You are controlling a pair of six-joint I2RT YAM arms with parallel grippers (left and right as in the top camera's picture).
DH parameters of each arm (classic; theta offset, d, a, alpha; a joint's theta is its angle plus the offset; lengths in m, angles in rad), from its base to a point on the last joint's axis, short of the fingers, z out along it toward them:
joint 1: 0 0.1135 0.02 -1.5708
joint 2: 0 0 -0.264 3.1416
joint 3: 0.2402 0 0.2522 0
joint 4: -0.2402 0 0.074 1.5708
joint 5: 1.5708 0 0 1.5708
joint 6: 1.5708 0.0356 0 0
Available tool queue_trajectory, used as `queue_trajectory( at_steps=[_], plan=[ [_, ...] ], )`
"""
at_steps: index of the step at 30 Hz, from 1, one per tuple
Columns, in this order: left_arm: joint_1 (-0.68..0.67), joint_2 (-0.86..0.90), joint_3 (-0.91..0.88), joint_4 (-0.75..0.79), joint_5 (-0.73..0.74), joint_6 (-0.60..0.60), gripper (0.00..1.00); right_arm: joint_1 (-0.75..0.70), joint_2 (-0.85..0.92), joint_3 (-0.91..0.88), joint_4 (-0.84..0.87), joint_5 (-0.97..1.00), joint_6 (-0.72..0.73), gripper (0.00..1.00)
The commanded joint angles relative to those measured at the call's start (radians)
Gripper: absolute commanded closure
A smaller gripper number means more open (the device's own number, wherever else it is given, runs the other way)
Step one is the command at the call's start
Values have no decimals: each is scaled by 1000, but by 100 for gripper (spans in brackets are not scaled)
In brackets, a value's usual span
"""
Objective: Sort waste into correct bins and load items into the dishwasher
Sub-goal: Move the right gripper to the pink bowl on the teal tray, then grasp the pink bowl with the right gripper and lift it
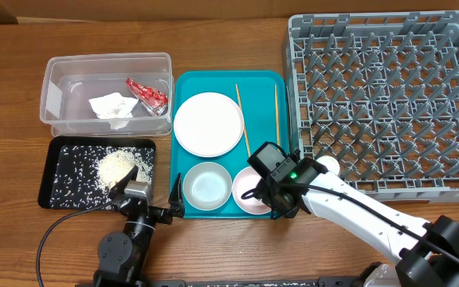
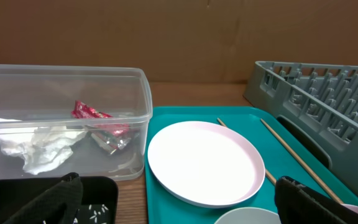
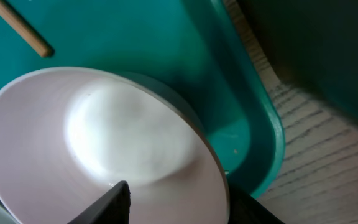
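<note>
The small pale pink bowl [image 3: 104, 137] sits rim-first between the right gripper's [image 3: 182, 202] parted fingers, so dish loading seems underway: pinch, then lift to the grey latticed plastic dish rack [image 1: 389, 96]; the left gripper [image 2: 179, 186] gapes empty.

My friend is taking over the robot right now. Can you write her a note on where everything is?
Left gripper open, raised by the teal tray. Right gripper at the pink bowl rim; grip unclear.
Done: wrapper and napkin in clear tub, rice on black tray.
To do: plate, white bowl, pink bowl, chopsticks on teal tray; nothing racked yet.
</note>
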Motion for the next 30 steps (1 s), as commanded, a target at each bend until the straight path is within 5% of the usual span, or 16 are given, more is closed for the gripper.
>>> queue_trajectory(
  at_steps=[1,9,11,12,17,30],
  plan=[
    [5,-11,-3,-2,8,0,0,12,21,-37,19,-85,26,50],
    [5,-11,-3,-2,8,0,0,13,-36,74,-99,70,-208,57],
    [5,-11,-3,-2,8,0,0,13,-58,124,-142,124,-339,53],
    [5,-11,-3,-2,8,0,0,13,-74,170,-149,125,-555,50],
    [5,-11,-3,-2,8,0,0,13,-72,191,-139,114,-875,39],
    [5,-11,-3,-2,8,0,0,-49,62,157,27,197,-1205,34]
  ],
)
